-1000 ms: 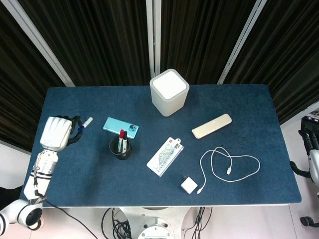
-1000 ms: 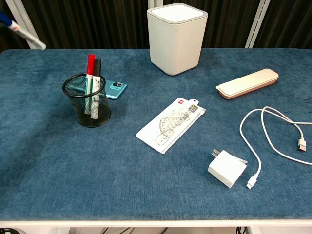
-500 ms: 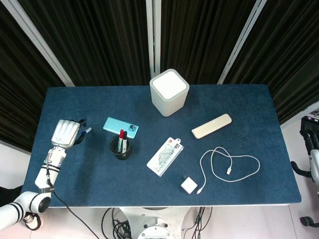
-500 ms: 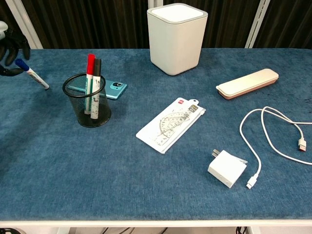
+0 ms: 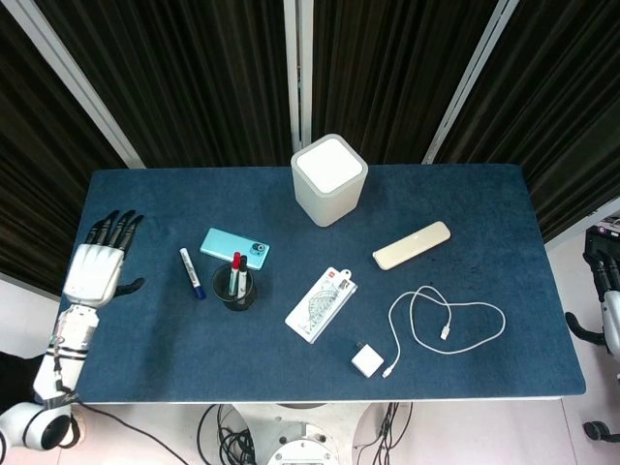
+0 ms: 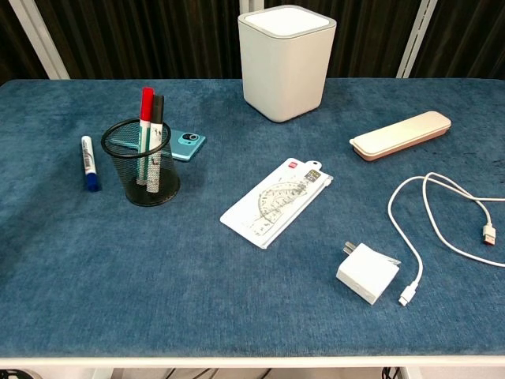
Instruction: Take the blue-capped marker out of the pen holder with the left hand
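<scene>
The blue-capped marker [image 5: 191, 272] lies flat on the tabletop [image 5: 145, 358] near the left edge, out of the pen holder [image 5: 233, 289] and just to that holder's left, apart from it. It has a white barrel, and its blue cap points toward the near edge.

Near the front edge, toward the right, a white charger [image 6: 366, 272] sits apart from a white cable [image 6: 442, 217] that loops out toward the right edge. Broad bare blue cloth runs along the near-left corner and in front of the holder. A ruler pack [image 6: 276, 202] lies slanted around the middle.

The left hand [image 5: 100, 264] hovers at the left edge, beside the marker but well clear of it, fingers spread and straight, holding nothing. The black mesh pen holder stands upright with a red-capped marker [image 6: 146, 120] and a black-capped marker [image 6: 157, 130] inside.

Just behind the holder lies a teal phone [image 5: 234, 247]. A beige case [image 5: 412, 245] lies toward the right side. At the far edge, in the middle, stands a white bin [image 5: 328, 179].

The right hand [image 5: 605, 281] shows beyond the right edge, open, with its thumb spread.
</scene>
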{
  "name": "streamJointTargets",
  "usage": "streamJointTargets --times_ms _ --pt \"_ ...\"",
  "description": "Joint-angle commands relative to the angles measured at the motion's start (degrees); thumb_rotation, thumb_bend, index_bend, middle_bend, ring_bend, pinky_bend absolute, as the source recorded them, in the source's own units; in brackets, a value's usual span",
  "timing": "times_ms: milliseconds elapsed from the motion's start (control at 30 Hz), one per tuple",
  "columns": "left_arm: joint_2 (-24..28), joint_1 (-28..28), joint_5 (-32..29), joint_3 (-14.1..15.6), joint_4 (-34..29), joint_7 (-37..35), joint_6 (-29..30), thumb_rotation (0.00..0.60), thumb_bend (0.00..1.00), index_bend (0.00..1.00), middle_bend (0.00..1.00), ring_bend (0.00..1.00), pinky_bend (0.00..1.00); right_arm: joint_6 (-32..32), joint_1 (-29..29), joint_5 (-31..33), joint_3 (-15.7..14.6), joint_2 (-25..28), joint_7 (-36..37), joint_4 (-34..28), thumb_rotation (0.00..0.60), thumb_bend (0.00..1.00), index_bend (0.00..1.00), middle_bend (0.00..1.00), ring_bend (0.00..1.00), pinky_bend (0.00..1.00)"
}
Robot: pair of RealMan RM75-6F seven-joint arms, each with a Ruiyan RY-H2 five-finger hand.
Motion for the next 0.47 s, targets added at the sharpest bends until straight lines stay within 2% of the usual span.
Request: streamJointTargets --times_ms 33,200,467 --pt "3.3 4.7 2.3 3.8 -0.2 -4.0 2.5 0.600 0.16 0.00 0.02 0.00 0.11 3.9 -0.8 -3.5 -0.1 -2.8 1.6 3.4 0.600 0.24 0.00 0.00 0.00 0.00" --pt "5.1 8.1 4.0 7.1 1.3 -8.6 3.1 0.600 0.15 0.00 0.00 0.00 0.08 6.8 -1.6 -6.7 -1.0 -6.0 2.0 7.4 0.600 0.24 0.00 0.00 0.00 0.00" --pt "5.4 10.7 5.5 6.8 3.8 -12.6 5.9 0.600 0.12 0.00 0.00 0.00 0.06 5.8 -1.4 -6.9 -1.4 -8.4 1.5 9.3 0.600 0.23 0.00 0.00 0.00 0.00"
